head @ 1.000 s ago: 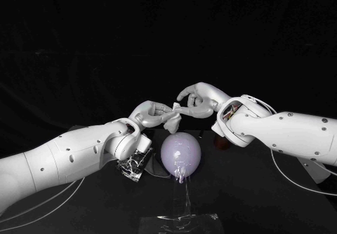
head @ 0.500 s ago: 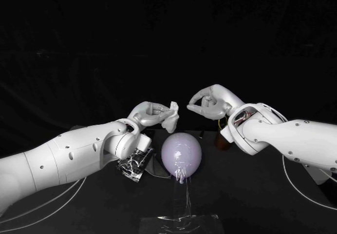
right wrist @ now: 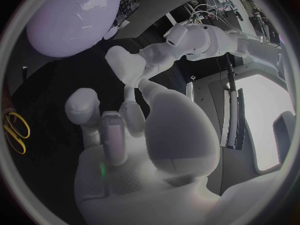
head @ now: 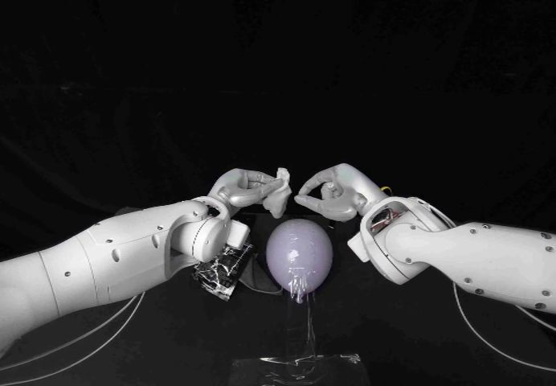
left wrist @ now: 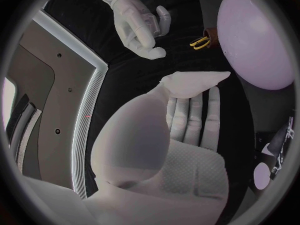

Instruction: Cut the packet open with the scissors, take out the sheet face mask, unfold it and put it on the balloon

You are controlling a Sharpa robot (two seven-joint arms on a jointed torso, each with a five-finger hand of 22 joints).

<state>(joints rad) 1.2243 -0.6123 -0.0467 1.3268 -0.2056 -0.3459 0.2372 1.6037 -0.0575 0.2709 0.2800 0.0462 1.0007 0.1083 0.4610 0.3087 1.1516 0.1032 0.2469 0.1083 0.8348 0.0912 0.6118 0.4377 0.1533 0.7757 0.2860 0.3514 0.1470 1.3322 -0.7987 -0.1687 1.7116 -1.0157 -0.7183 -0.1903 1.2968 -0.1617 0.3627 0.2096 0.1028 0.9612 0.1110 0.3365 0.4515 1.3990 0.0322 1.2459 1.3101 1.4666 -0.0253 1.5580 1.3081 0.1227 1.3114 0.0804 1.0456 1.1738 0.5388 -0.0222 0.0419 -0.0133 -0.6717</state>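
Note:
A pale lilac balloon (head: 300,252) (left wrist: 256,40) (right wrist: 69,15) stands upright on a clear stand (head: 296,368) at the table's middle. Just above it my left hand (head: 247,190) (left wrist: 187,135) pinches the folded white sheet mask (head: 280,199) (left wrist: 194,81), which hangs down toward the balloon's top. My right hand (head: 330,193) (right wrist: 125,135) hovers close beside the mask, fingers curled in, with nothing seen in them. The black and silver packet (head: 223,271) lies under my left forearm. The scissors (left wrist: 200,43) (right wrist: 15,130), yellow-handled, lie on the table behind my right wrist.
A brown object (head: 369,233) sits on the black table behind my right wrist. Both forearms flank the balloon closely on either side.
The right hand let go of the mask and drew off to the right, then came back close to it. The left hand kept hold of the mask and held it at about the same height.

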